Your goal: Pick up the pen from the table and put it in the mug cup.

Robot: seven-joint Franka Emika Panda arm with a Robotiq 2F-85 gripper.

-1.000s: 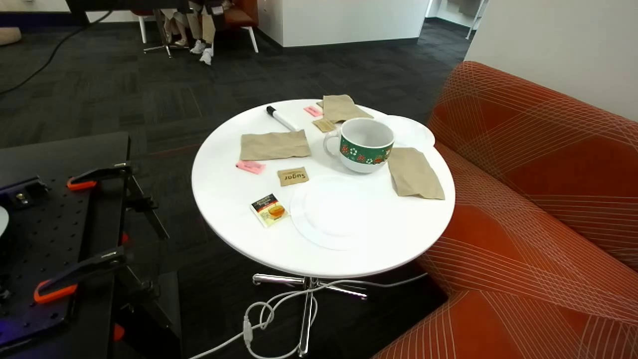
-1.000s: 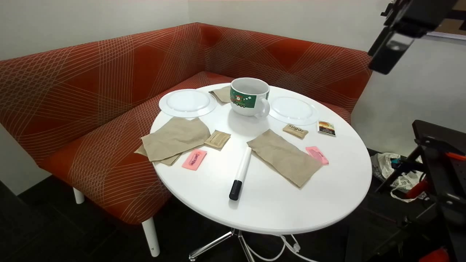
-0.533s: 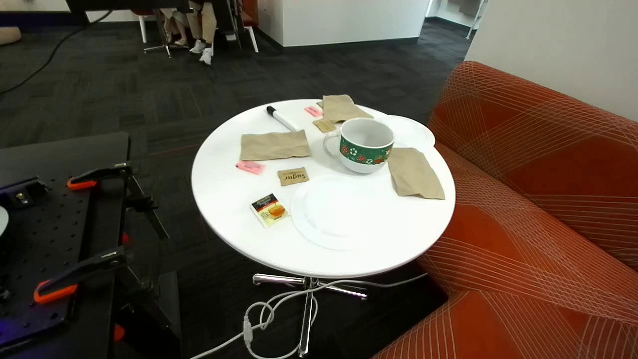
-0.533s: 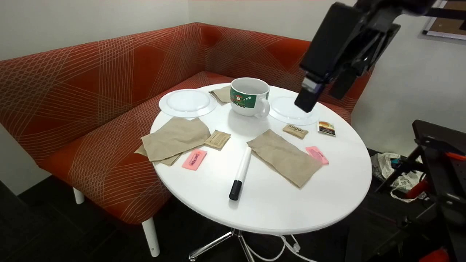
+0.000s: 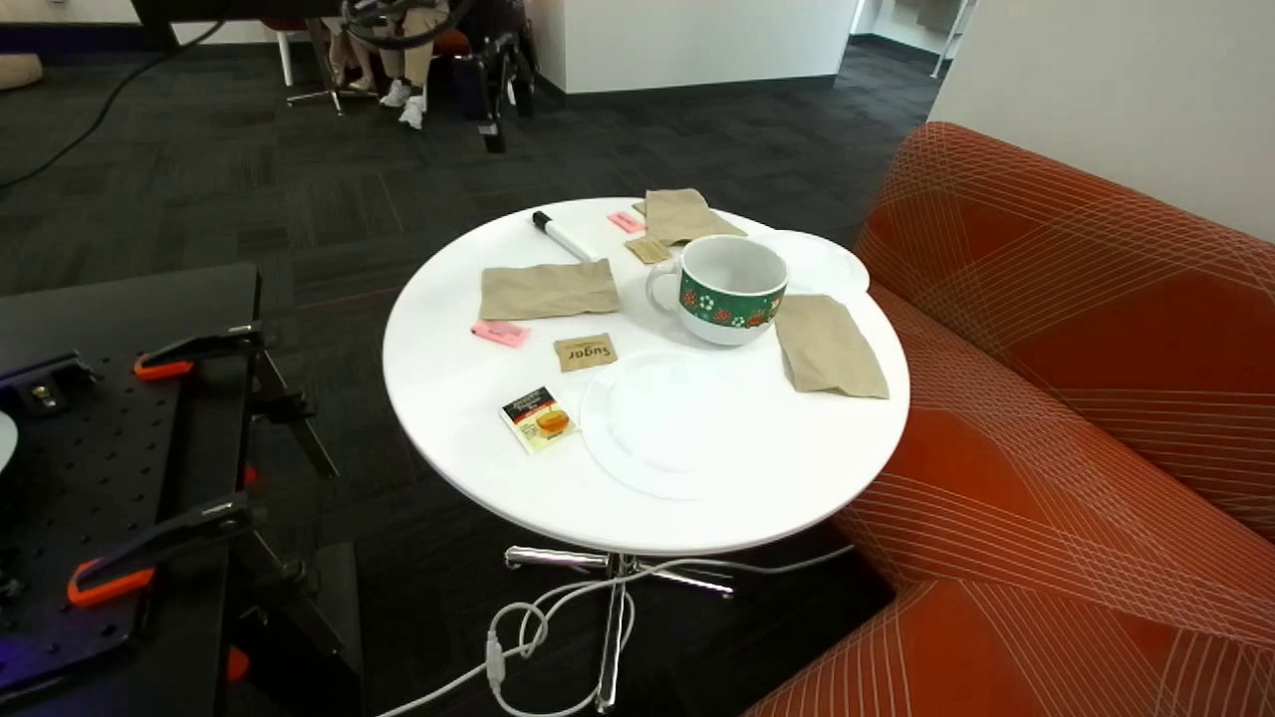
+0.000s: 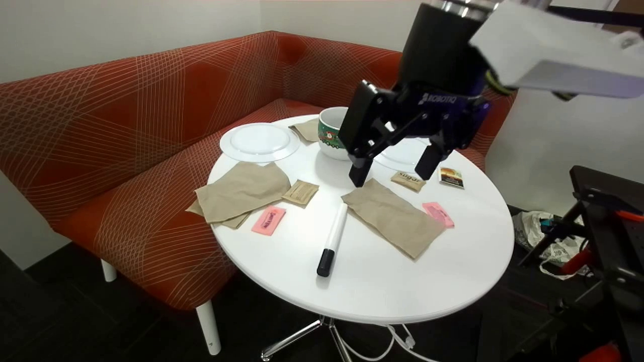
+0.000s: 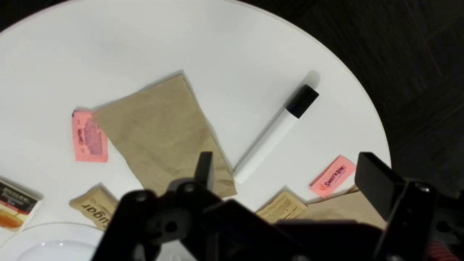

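Observation:
The pen is a white marker with a black cap, lying on the round white table point(image 6: 453, 281). It shows in both exterior views point(image 5: 568, 240) point(image 6: 334, 236) and in the wrist view point(image 7: 273, 137), its white end touching a brown napkin. The wide white mug cup with a green band stands upright in both exterior views point(image 5: 732, 307) point(image 6: 331, 137); the gripper hides its handle side in one of them. My gripper point(image 6: 393, 168) is open and empty, in the air above the table; it also shows in an exterior view point(image 5: 508, 119) and the wrist view point(image 7: 288, 174).
Brown napkins point(image 6: 395, 218) point(image 6: 246, 191), pink packets point(image 6: 269, 220) point(image 6: 438, 214), sugar packets point(image 6: 301, 193) point(image 6: 408, 181) and a tea bag point(image 5: 539, 419) lie on the table. Two white plates point(image 6: 259, 143) point(image 5: 637, 468) flank the mug. A red bench point(image 5: 996, 398) and a black workbench point(image 5: 209, 289) stand beside the table.
My gripper has come into view from the upper right in an exterior view, moving left and lower over the table, and has turned. The pen, mug and packets have not moved.

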